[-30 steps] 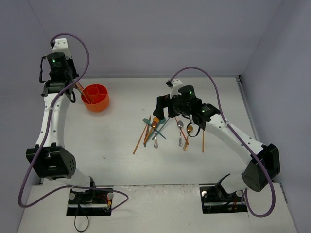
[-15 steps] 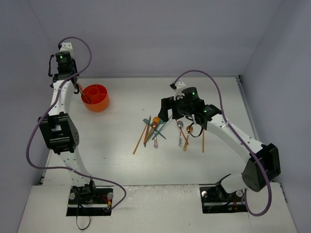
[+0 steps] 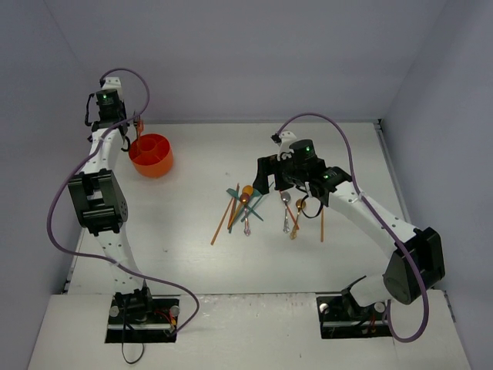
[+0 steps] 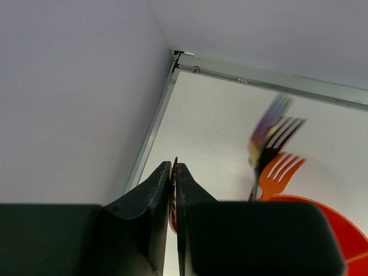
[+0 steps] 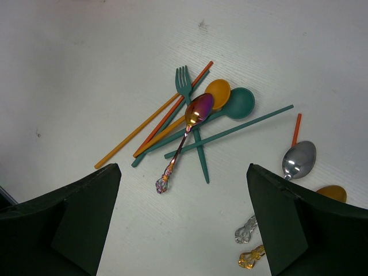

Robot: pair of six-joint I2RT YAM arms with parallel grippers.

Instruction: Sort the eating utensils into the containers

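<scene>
Left gripper: The left gripper (image 4: pixel 174 169) is up in the far left corner of the table (image 3: pixel 192 254), just beside the cup. Its jaws are pinched almost flat on a thin orange sliver (image 4: pixel 174 164) that pokes out of the seam. It is probably the end of a slim utensil, but I cannot tell which kind.
Reason for that hold: Pinching the very end probably lets the piece hang down into a compartment.
Cup: The orange-red cup (image 3: pixel 153 165) stands upright at the far left of the table, with its dividers showing from above.
Forks already in it: An orange fork (image 4: pixel 282 169), a black fork (image 4: pixel 286 129) and a blurred iridescent fork (image 4: pixel 269 122) stand tines-up. They poke far above the rim because the cup is much shorter than they are.
Unsorted pile: It lies mid-table, well apart from the cup. A teal fork (image 5: pixel 184 77), yellow spoon (image 5: pixel 218 92), teal spoon (image 5: pixel 239 102) and pink-gold spoon (image 5: pixel 199 109) lie crossed over orange chopsticks (image 5: pixel 138 135) and a teal chopstick (image 5: pixel 230 131).
Strays on the right: A silver spoon (image 5: pixel 299 159) and a gold spoon (image 5: pixel 332 192) lie just beside each other.
Right gripper: The right gripper (image 5: pixel 183 184) hovers over the pile with its jaws spread wide and nothing between them. It appears poised to pick.
Risk: The crossed handles may come up together.
</scene>
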